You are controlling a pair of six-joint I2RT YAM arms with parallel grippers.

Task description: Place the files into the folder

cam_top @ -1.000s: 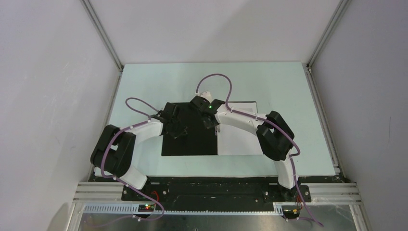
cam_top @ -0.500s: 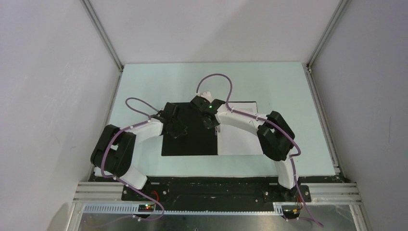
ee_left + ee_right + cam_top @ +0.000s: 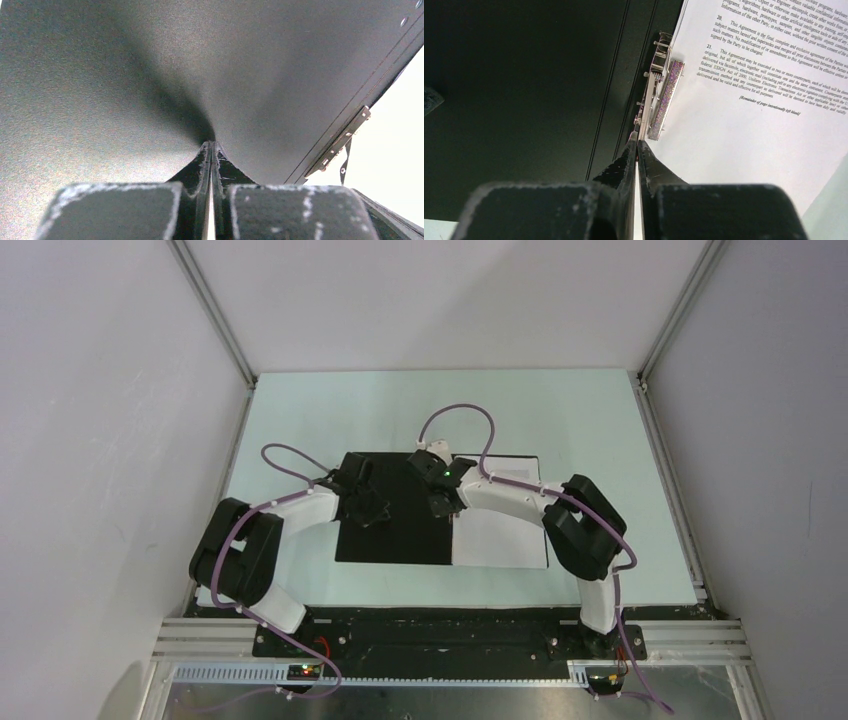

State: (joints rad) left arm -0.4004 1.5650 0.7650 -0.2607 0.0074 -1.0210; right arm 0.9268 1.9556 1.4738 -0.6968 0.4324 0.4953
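On the pale worktop (image 3: 560, 410) the folder (image 3: 395, 530) lies open, black inside facing up. A white printed sheet (image 3: 500, 535) rests on its right half, beside the metal clip (image 3: 664, 97) at the spine. Its lines can partly be read: "20. This Agreement is the final, complete and exclusive agreement", "21. This Agreement may be executed in two or more counterparts", "ESIGN Act of 2000" and "[Remainder of page intentionally left blank]".

The left claw (image 3: 211, 145) is closed, its tips against the black left flap. The right claw (image 3: 637, 142) is closed to a sliver, its tips at the near end of the clip; whether it pinches anything I cannot tell.

Compared with a second ago, the right wrist sits nearer the arm bases and slightly rightward, and its elbow has swung right.
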